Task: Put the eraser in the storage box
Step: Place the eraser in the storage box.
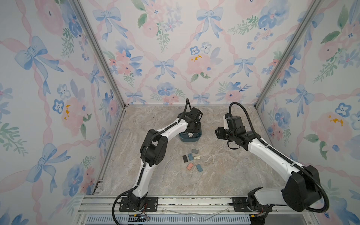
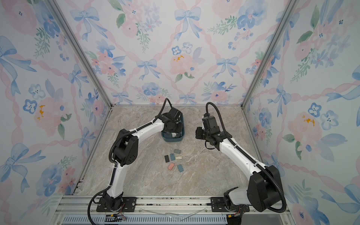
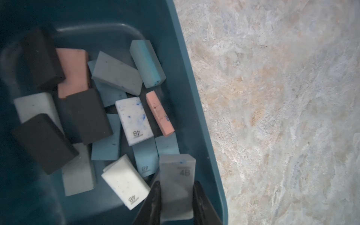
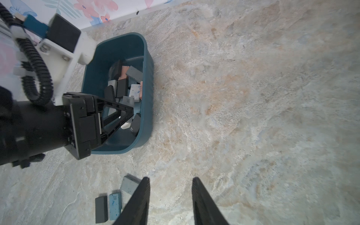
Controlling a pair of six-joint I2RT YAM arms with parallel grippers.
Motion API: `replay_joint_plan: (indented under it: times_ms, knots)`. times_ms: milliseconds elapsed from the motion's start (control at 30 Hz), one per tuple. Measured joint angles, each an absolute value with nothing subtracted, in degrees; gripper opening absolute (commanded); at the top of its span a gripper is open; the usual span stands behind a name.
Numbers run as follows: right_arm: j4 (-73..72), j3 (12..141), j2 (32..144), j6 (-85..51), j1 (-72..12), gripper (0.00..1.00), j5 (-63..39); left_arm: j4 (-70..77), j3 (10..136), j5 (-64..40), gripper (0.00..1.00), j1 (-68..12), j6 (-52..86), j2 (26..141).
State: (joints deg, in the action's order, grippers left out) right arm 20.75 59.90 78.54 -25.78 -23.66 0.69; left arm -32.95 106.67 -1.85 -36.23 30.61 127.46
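Ok, the grey 4B eraser (image 3: pixel 178 171) is pinched between the narrow-set jaws of the left hand (image 3: pixel 176 184). It's inside the storage box (image 3: pixel 185 81), low over the pile and close to the side wall. It isn't let go yet; I'd call the release the step in hand.

Risks:
- It's right by the wall, so a tilted release could leave it leaning there or riding up the heap. Going over the rim looks unlikely.
- Rubber may cling to a pad and lift back out on retreat.
- The white 4B eraser (image 3: pixel 124 183) sits just beside one finger and could get dragged.

Right hand (image 4: pixel 170 179): jaws moderately apart, nothing between them, hovering over the table (image 4: pixel 253 116) near the loose erasers (image 4: pixel 115 205).

Views:
- Only the left wrist shows the grip and the stamp.
- In both top views the left arm covers most of the box, but only they show all six loose erasers (image 1: pixel 190 156).
- The right wrist catches three of them, plus the left hand dipping in side-on. The held eraser there is probably the pale grey block at the fingertips, but it's hard to tell.
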Motion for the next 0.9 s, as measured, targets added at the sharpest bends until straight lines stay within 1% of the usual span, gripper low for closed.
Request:
replay_joint_plan:
  times_ms: [167, 200, 267, 367, 700, 900]
  knots:
    - [20.8, 59.9, 78.5, -26.0, -23.6, 0.39, 0.5, -33.0, 107.9, -2.4, 0.28, -36.2, 30.7, 129.8]
    - [20.8, 59.9, 78.5, -26.0, -23.6, 0.39, 0.4, -33.0, 108.1, -2.5, 0.30, -36.2, 30.9, 130.0]
    - [20.8, 59.9, 78.5, -26.2, -23.6, 0.39, 0.4, -33.0, 108.2, -2.5, 0.38, -36.1, 31.4, 130.3]
    - [20.8, 59.9, 78.5, -26.2, -23.6, 0.39, 0.4, -32.9, 108.2, -2.5, 0.44, -36.0, 32.1, 130.3]
    - [21.3, 59.9, 77.0, -26.2, -23.6, 0.39, -0.9, -33.0, 108.2, -1.4, 0.45, -36.0, 32.1, 129.9]
    - [24.3, 59.9, 74.4, -25.4, -24.9, 0.39, -1.0, -33.1, 106.9, 1.5, 0.44, -36.0, 32.1, 123.8]
